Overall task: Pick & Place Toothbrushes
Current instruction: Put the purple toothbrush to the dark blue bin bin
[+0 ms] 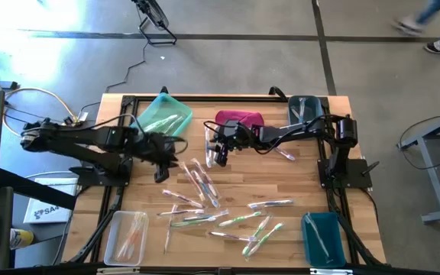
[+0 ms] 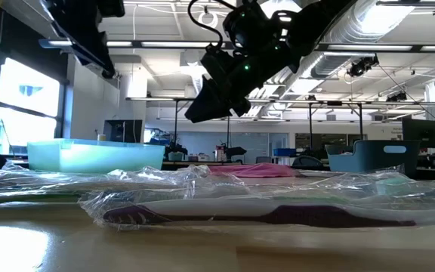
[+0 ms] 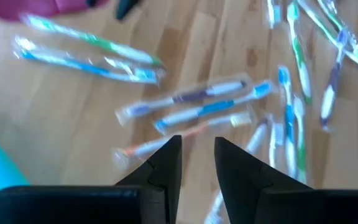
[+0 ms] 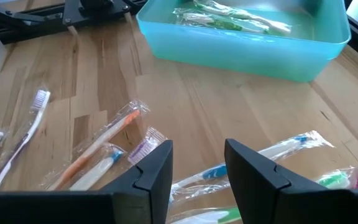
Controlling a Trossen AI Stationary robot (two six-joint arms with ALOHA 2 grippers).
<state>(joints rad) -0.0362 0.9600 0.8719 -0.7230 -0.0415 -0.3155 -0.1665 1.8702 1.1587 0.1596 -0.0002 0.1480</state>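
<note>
Two dark arms, angular black fingers [image 4: 154, 174]

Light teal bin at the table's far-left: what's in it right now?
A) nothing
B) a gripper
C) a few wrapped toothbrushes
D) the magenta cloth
C: the right wrist view shows several wrapped toothbrushes lying inside the light teal bin, with green handles visible.

Four bins [image 1: 163, 114]; some twenty loose toothbrushes [image 1: 228, 210]; one magenta cloth [image 1: 239, 119].

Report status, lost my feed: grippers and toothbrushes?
Left gripper and right gripper open, empty, above the table. Wrapped plastic toothbrushes scattered on wood; some in the light-teal plastic bin. Nothing in the way.
</note>
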